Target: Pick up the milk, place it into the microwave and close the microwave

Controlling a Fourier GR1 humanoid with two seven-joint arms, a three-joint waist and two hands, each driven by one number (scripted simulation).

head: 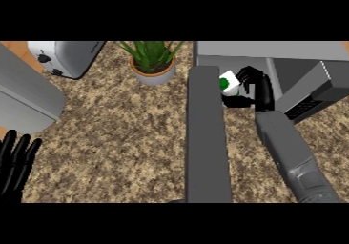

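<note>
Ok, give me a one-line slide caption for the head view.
Right hand holds the milk at the open microwave; left hand rests open at lower left.

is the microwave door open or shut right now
Open: the microwave door swings out toward the view's lower edge, and the right hand holds the milk at the microwave opening.

Open microwave door (pixel 208 138) juts toward the viewer, walling off mid desk (pixel 128 143) from the right side; right hand (pixel 253 88) fills the microwave (pixel 304 57) opening; plant (pixel 153 64) and toaster (pixel 65 57) crowd the back; bare desk left of door
</note>
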